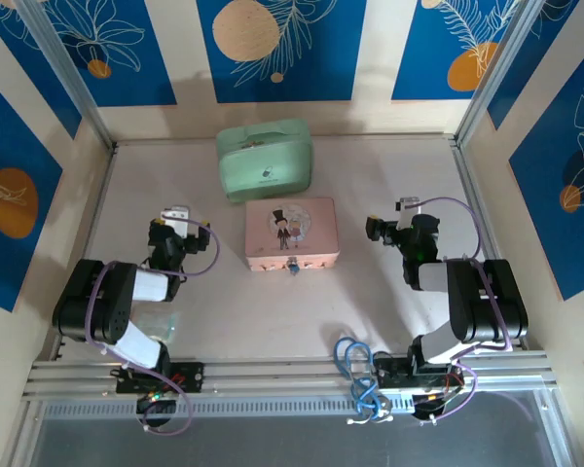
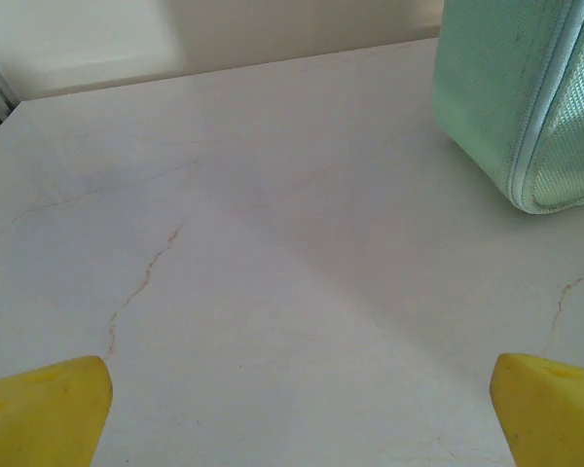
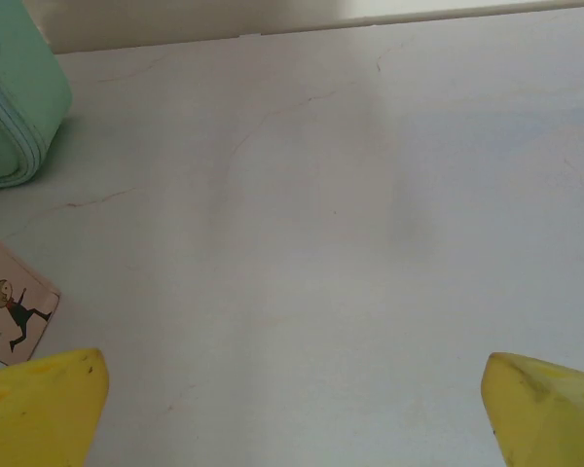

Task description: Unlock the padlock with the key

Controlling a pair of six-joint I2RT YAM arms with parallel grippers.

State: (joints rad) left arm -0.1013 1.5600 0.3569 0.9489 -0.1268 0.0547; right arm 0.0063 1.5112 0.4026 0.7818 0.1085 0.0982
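A tiny blue padlock (image 1: 293,265) hangs at the middle of the front edge of the pink illustrated box (image 1: 292,233); a corner of that box (image 3: 12,309) shows in the right wrist view. I cannot make out a key. My left gripper (image 1: 178,216) hovers left of the box, and in its wrist view this gripper (image 2: 302,413) is open, its yellow fingertips (image 2: 44,409) wide apart over bare table. My right gripper (image 1: 406,207) hovers right of the box; this gripper (image 3: 292,413) is also open, with nothing between its yellow fingertips (image 3: 540,404).
A mint-green zippered case (image 1: 265,161) stands just behind the pink box; the case (image 2: 516,97) sits ahead-right of the left gripper, and its corner (image 3: 10,107) ahead-left of the right one. Blue patterned walls enclose the table (image 1: 389,311). Blue cables (image 1: 360,375) lie by the right base.
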